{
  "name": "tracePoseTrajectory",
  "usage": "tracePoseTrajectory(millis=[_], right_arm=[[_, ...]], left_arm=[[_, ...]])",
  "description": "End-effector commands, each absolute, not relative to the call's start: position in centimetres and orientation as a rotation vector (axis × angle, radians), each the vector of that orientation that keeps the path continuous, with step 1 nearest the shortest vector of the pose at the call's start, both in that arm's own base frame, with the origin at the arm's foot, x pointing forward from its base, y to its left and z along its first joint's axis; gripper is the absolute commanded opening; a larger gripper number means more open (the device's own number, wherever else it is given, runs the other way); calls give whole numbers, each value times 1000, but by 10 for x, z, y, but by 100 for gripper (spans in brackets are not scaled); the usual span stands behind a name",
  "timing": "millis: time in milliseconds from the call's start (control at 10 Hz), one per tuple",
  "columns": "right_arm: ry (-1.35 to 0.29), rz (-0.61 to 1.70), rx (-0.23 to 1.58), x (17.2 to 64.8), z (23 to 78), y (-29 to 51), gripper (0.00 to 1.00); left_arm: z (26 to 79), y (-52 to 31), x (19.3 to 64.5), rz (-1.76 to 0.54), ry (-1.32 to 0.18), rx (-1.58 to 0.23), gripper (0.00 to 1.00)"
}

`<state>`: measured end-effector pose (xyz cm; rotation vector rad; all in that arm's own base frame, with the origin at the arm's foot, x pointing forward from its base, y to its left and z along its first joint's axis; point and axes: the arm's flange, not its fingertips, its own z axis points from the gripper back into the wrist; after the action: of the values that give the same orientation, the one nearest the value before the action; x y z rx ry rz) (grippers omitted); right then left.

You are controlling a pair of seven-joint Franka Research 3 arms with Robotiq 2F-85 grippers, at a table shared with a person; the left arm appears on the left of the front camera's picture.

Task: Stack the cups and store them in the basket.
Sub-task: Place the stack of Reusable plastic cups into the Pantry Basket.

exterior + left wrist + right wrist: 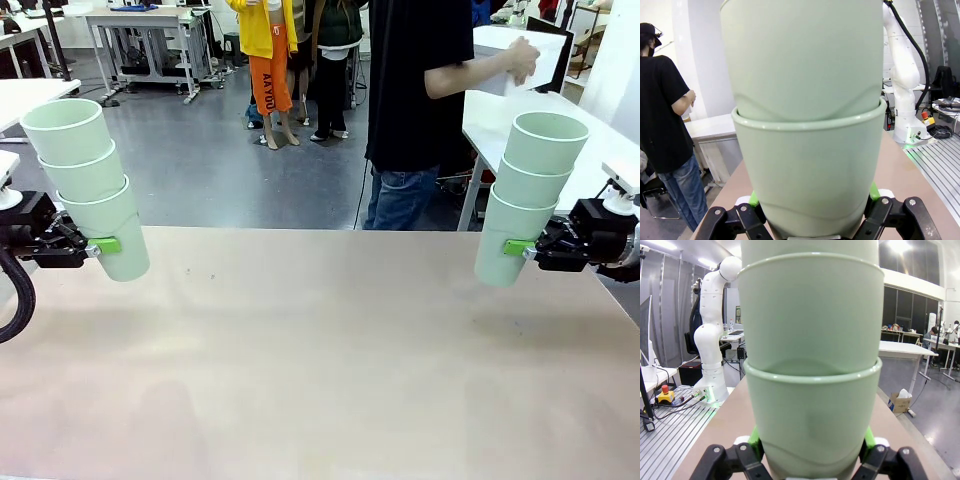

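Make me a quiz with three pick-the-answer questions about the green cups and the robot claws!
1. Where are the cup stacks?
A) lying flat in the middle
B) on the floor
C) one at each side of the table, held by the claws

2. How many cups are in the left stack?
A) two
B) three
C) five

3. What is the right claw doing?
A) gripping the right stack
B) hanging open
C) pushing a box

Answers:
1 C: the left claw holds one stack at the left side, and the right claw holds one at the right.
2 B: three rims show.
3 A: it clamps that stack's base.
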<state>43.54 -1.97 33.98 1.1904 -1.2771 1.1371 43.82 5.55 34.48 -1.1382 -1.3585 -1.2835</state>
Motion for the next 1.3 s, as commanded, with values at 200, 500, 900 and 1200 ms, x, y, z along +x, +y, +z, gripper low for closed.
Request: tracePoseTrajectory(millis=[200,500,900,1200], right_arm=[[-1288,1146,1185,434,343,-19,87],[-1288,1146,1185,434,343,-19,87],[-1288,1146,1185,434,343,-19,87],[-1288,1146,1185,434,343,-19,87]], left_arm=[[349,53,437,-1288,-1368,-1138,85],[349,53,437,-1288,-1368,-1138,85],[349,53,437,-1288,-1368,-1138,85],[349,53,437,-1288,-1368,-1138,85]])
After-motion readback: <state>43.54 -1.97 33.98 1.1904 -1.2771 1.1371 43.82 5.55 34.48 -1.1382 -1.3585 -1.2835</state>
